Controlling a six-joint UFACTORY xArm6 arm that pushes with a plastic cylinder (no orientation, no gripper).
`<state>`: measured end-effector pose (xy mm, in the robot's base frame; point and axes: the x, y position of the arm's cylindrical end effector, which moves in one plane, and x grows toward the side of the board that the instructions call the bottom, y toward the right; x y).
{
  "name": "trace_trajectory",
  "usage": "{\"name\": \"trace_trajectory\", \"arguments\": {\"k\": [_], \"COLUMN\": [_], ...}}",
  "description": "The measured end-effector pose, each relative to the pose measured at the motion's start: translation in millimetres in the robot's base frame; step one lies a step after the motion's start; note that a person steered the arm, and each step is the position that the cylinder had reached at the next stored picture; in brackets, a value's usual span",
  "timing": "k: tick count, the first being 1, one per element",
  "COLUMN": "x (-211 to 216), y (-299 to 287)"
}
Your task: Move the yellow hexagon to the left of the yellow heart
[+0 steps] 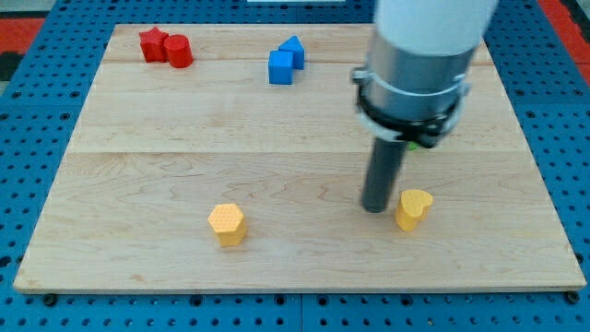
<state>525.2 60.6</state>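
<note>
The arm is reaching down from the view's top right, and its dark rod is standing upright over the wooden board (184, 129), with my tip (375, 209) sitting on the surface just to the view's left of the yellow heart (414, 208); whether the two are actually touching is hard to tell, but they are very close. There are no jaws on this arm, only the bare rod, so it is holding nothing. The yellow hexagon (227, 224) is lying near the view's bottom edge of the board, well apart from the tip and off to the view's left of the heart, with bare wood showing between them. Up at the view's top left, a red star (152, 43) and a red cylinder (179, 51) are sitting pressed together. Further right along the top, a blue cube (281, 67) is resting against another blue block (293, 49) whose shape is hard to make out. A speck of green (417, 141) is peeking out beside the arm's collar; what it is I cannot tell.
</note>
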Motion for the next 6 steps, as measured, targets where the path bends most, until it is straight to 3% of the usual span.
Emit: {"name": "trace_trajectory", "arguments": {"k": [1, 3, 4, 6], "x": [0.2, 19.7, 35.2, 32.7], "y": [-97.4, -226.1, -213.3, -73.4]}}
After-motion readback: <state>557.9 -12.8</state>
